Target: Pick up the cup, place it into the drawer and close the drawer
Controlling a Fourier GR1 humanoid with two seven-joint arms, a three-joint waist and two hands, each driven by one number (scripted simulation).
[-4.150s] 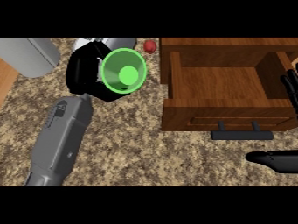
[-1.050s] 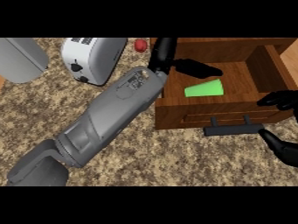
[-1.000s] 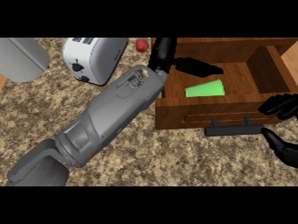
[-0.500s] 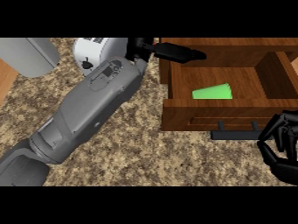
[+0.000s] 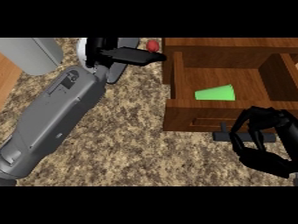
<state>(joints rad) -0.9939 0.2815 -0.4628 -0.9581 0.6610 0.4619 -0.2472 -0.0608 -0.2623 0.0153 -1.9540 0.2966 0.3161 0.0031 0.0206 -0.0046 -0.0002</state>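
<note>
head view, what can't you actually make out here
- Drawer handle: partly hidden behind the right hand in the head view; contact cannot be told.
- White appliance: largely covered by the left hand and forearm; what it is stays unclear.
- Small red object: too small to identify.
- Grey object at top left: cut off by the edge.
- Green cup in the drawer: lying on its side; opening not visible.

left hand (image 5: 122, 54) open; right hand (image 5: 267, 142) curled
</note>
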